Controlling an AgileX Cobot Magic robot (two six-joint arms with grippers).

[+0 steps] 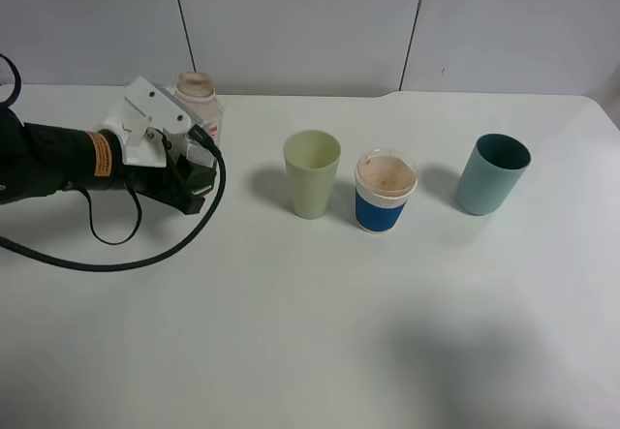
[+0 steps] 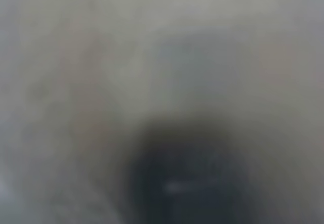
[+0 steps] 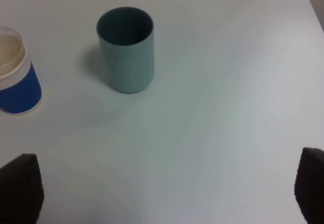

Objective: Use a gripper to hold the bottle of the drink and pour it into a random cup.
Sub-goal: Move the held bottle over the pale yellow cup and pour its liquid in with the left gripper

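Looking down from the high camera, you have your left gripper [image 1: 199, 185] at 9 o'clock over the plain white table [image 1: 310, 332], on a bulky black arm [image 1: 48, 163] that reaches in from the 9 o'clock edge. Its jaws are clenched around a bottle. The small whitish plastic bottle [image 1: 201, 100] with the wide tan-rimmed mouth is held upright at 12 o'clock from that gripper, just behind its white bracket. The liquid inside cannot be made out.

At 3 o'clock from the gripper, well apart from it, stands the pale yellow-green tapered plastic cup [image 1: 312, 172]. Just beside it, again at 3 o'clock, is a white paper cup with a blue band [image 1: 386, 192], brownish inside. Farther toward 3 o'clock is a teal plastic tumbler [image 1: 492, 172].

Your left wrist camera gives only a grey blur with a dark patch. Your right gripper [image 3: 164, 193] is released, its dark fingertips [image 3: 20, 186] spread wide over bare table, with the teal tumbler ahead of it.
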